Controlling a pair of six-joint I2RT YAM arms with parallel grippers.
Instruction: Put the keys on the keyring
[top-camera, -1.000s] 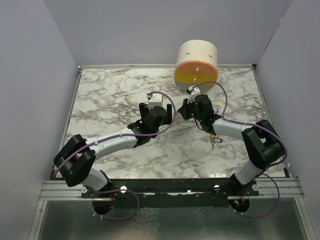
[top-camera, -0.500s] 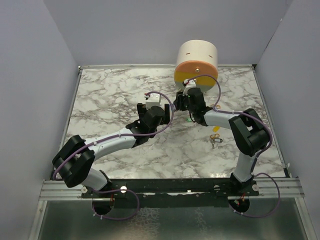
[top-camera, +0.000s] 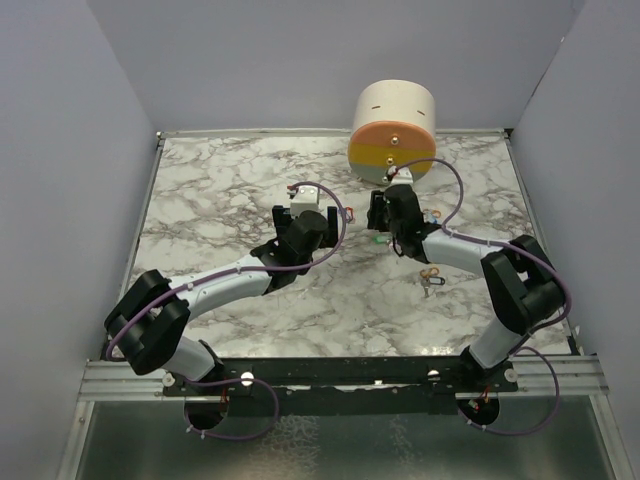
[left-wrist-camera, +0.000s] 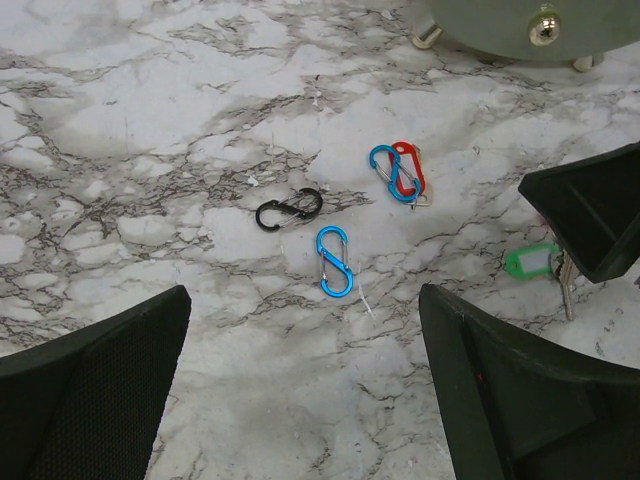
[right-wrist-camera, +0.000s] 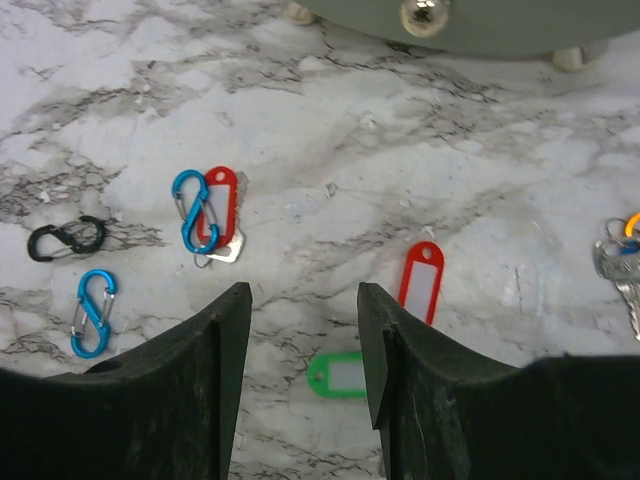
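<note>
Keys, silver on an orange ring (right-wrist-camera: 620, 255), lie on the white marble tabletop (top-camera: 220, 190), just right of the right gripper (right-wrist-camera: 302, 300). Its jaws have just parted, empty, above a green plastic tag (right-wrist-camera: 340, 375), so nothing seems gripped yet. The left gripper (left-wrist-camera: 305, 310) hovers spread wide, empty.

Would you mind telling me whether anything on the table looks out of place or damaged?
Nothing looks damaged or spilled. The parts just lie scattered: a green tag and a red tag loose before the right claw, a blue clip overlapping another red tag, the keys apart from the rest.
</note>
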